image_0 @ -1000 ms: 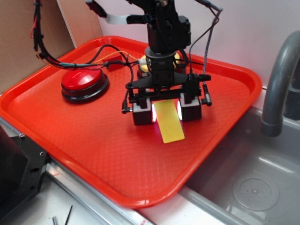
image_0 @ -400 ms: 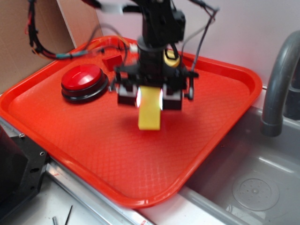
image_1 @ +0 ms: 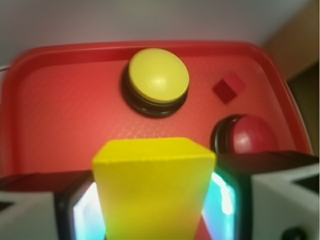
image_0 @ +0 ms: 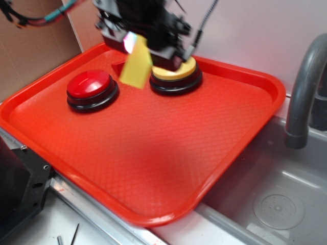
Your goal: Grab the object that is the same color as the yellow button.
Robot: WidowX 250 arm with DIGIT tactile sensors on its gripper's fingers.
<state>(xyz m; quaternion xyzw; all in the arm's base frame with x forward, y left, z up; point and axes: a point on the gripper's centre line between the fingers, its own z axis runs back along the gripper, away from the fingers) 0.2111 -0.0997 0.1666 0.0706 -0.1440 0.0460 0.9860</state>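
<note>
My gripper (image_0: pixel 138 43) is shut on the yellow wedge block (image_0: pixel 136 66) and holds it in the air above the back of the red tray (image_0: pixel 153 153), between the two buttons. In the wrist view the block (image_1: pixel 154 187) fills the gap between my lit finger pads (image_1: pixel 85 215). The yellow button (image_0: pixel 176 74) on its black base sits on the tray just right of and behind the block; it also shows in the wrist view (image_1: pixel 158 75). The block hangs clear of the tray floor.
A red domed button (image_0: pixel 92 89) on a black base sits at the tray's left. A small red wedge block (image_1: pixel 228 88) lies near the back rim. A grey faucet (image_0: pixel 306 87) and metal sink (image_0: pixel 276 199) are to the right. Cardboard (image_0: pixel 30 46) stands behind at the left.
My gripper has risen and moved back and to the left with the yellow block, from low over the tray's middle to high near the buttons. The yellow button, hidden before, now shows.
</note>
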